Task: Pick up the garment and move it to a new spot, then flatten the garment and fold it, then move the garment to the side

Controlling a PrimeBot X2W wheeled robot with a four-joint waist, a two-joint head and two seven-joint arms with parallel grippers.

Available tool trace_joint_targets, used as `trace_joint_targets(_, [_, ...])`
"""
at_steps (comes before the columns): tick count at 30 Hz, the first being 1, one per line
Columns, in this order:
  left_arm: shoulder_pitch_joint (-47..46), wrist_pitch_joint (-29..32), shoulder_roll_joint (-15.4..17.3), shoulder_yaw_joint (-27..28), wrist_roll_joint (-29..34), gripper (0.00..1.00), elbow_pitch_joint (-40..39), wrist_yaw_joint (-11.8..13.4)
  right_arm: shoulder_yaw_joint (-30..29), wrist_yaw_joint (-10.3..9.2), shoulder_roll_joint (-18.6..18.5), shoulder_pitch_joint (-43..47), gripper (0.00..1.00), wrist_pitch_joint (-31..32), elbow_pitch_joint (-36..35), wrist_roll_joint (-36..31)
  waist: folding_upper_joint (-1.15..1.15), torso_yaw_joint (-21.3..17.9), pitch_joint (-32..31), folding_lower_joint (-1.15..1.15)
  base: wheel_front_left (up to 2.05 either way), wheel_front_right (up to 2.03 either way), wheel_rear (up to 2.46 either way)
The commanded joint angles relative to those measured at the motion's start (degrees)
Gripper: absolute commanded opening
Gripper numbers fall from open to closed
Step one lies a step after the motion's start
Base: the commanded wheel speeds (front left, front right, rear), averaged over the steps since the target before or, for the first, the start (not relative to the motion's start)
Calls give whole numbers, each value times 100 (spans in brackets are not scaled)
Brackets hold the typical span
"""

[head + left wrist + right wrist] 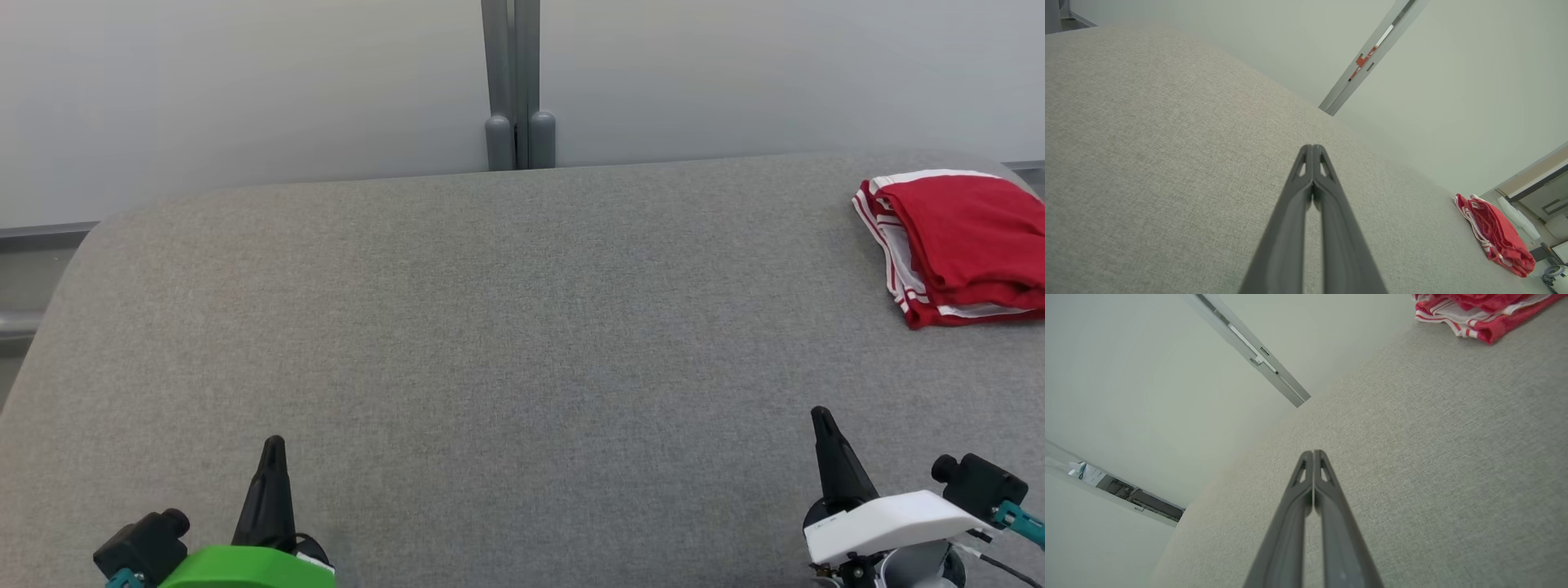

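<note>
Big grey fabric-covered table (490,343) spreads across the head view, edge to edge, rounded at its far corners. Behind it, a pale blank wall (245,82) runs along the top. At twelve o'clock, a grey metal post (512,73) stands upright against that wall, its foot right at the table's far edge.

Now the garment (967,241): red with white stripes along its hem, folded into a compact stack. It lies flat on the table out at two o'clock, close to the far right corner. Its right side runs off the picture, so how far it reaches that way I cannot tell. Neither arm is touching it. In the left wrist view it sits at four o'clock, near the table's edge; in the right wrist view it peeks in at one o'clock, layered stripes showing.

Down at seven o'clock, the left gripper (274,443) pokes up from a green housing, tip over bare fabric, well apart from the red stack. Its two dark fingers (1290,228) are pressed together at the tips in its wrist view, nothing between them.

At five o'clock, the right gripper (819,414) rises from a white housing, nearer the garment yet clear of it. Its fingers (1290,531) meet at the tips too, holding nothing.
</note>
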Motion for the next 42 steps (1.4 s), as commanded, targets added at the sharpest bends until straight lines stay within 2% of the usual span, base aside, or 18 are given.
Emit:
trace_joint_targets(1, [-194, 42, 53, 53, -248, 0, -42, -40, -43, 1, -34, -168, 0, 45, -45, 216, 0, -2, 3, 0, 0, 0, 0])
trace_joint_targets(22, [-470, 396, 91, 290, -1864, 0, 157, -205, -243, 2, -45, -374, 0, 419, 35, 1688, 0, -33, 39, 0, 0, 0, 0])
trace_joint_targets(42, [-696, 697, 94, 503, -3075, 0, 329, -332, -422, 2, -35, -526, 0, 726, 105, 2818, 0, -61, 73, 0, 0, 0, 0])
